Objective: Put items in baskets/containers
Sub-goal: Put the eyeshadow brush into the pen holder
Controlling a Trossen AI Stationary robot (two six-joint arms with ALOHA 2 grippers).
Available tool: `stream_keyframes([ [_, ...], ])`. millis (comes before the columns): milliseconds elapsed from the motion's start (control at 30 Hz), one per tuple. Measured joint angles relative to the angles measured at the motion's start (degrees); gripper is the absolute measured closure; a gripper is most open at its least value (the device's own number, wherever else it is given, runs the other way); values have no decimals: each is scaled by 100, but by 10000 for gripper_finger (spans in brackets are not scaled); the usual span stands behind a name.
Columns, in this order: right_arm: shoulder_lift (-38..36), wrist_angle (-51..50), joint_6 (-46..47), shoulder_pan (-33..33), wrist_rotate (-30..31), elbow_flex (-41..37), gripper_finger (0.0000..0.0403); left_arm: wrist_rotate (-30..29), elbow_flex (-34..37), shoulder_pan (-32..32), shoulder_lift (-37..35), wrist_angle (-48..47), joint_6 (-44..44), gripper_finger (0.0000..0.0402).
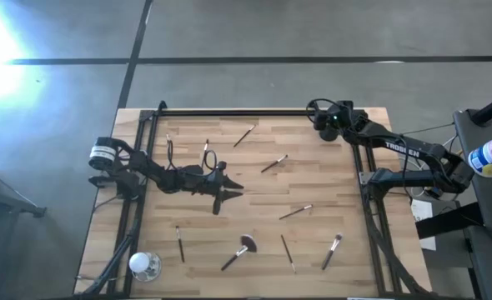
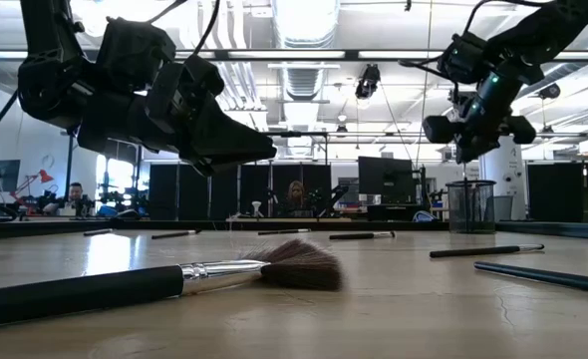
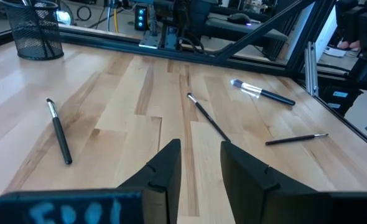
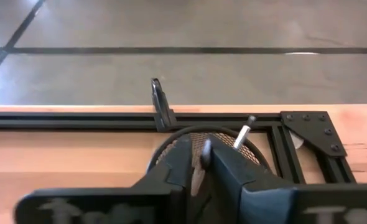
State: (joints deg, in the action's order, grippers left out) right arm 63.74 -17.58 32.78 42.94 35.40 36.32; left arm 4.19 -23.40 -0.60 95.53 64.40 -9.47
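A brush (image 4: 199, 167) is held pinched upright in the right gripper (image 4: 202, 163) directly over the cup (image 4: 165, 144) at the worktop's (image 1: 313, 179) 1 o'clock corner for release, while the left gripper (image 3: 200, 167) is held slightly parted and empty near the centre.

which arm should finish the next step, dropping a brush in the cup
Right. Its gripper already holds a brush directly over the cup. The left gripper is open, empty, over mid-table.
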Motion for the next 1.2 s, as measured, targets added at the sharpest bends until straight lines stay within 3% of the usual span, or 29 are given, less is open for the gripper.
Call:
stream_keyframes([
  [300, -204, -107, -119, 2, 18, 0, 275, 0, 0, 0, 0, -13, 2, 296],
  [467, -529, -182, -357, 2, 63, 0, 259, 0, 0, -1, 0, -17, 3, 296],
  [733, -991, -349, -819, -5, 25, 2, 305, -20, 0, 0, 0, -17, 7, 296],
  [867, -1194, -542, -1207, -123, -771, 2, 355, -21, 0, 0, 0, -19, 14, 296],
  [1000, -1325, -907, -1330, -784, -1090, -28, 390, -22, 0, 0, 0, -49, 66, 296],
  [1200, -1301, -830, -1027, -2744, -800, -377, 392, -22, 0, 0, 0, -257, 59, 296],
])
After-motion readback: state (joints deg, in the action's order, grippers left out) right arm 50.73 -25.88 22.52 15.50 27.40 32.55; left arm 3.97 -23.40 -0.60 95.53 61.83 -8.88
